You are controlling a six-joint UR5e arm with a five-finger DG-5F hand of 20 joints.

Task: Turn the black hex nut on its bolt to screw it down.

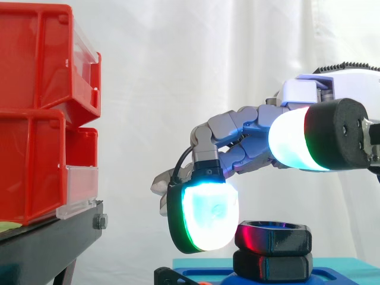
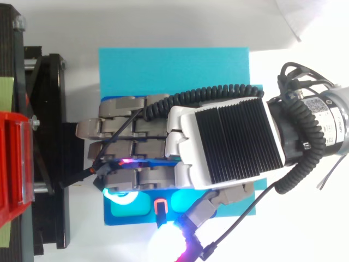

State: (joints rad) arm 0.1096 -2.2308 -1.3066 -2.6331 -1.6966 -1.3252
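Two black hex nuts are stacked at the bottom of the side view, the upper nut [image 1: 273, 236] on the lower one [image 1: 272, 265], standing on a blue base [image 1: 208, 274]. My hand [image 1: 255, 136] hovers just above them with its fingers stretched out to the left and relaxed. One glowing fingertip pad [image 1: 205, 217] hangs down close to the upper nut's left side, and I cannot tell whether it touches. Nothing is held. In the top view the hand [image 2: 229, 142] covers the nuts, and the blue base [image 2: 122, 213] peeks out below its fingers.
Red bins [image 1: 41, 113] sit on a black stand [image 1: 47, 243] at the left, a short way from the fingertips. From above, the base rests on a cyan mat [image 2: 174, 65], with the stand [image 2: 49, 136] along the left edge.
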